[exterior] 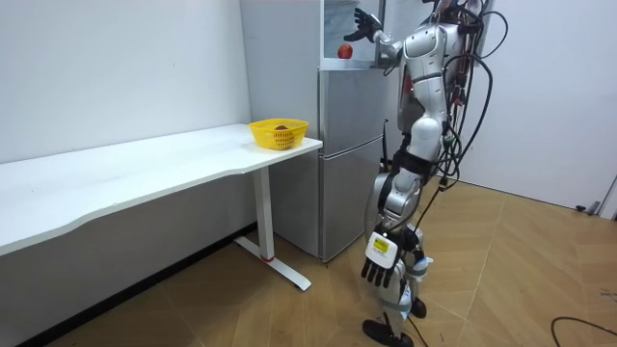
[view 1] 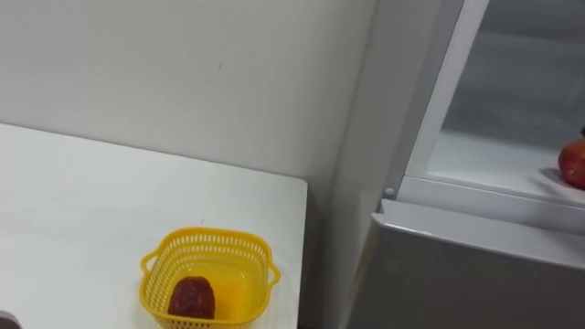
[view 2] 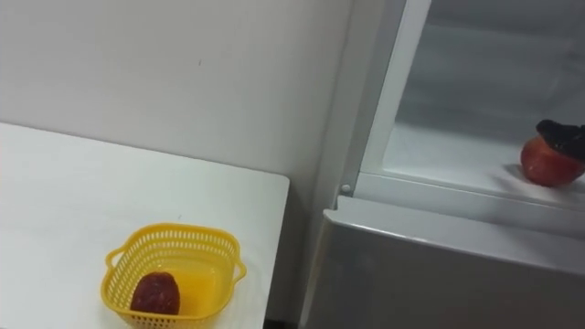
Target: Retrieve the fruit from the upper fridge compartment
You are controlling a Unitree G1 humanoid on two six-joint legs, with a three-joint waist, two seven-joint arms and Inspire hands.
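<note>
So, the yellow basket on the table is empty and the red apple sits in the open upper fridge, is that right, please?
Not quite: the left eye view shows a dark red fruit in the yellow basket on the table. The red apple does sit in the open upper fridge.

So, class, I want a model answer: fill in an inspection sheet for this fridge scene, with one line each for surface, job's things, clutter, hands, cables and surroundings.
Surface: white table beside the fridge; a yellow basket near its corner holds a dark red fruit.
Job's things: red apple on the shelf of the open upper compartment.
Clutter: nothing seen.
Hands: right hand raised to the upper compartment, open, with a fingertip at the apple's top; contact unclear. Left hand hangs open by the leg.
Cables: a black one on the floor besides the robot's own.
Surroundings: white wall, wooden floor; the robot stands at the fridge.
</note>
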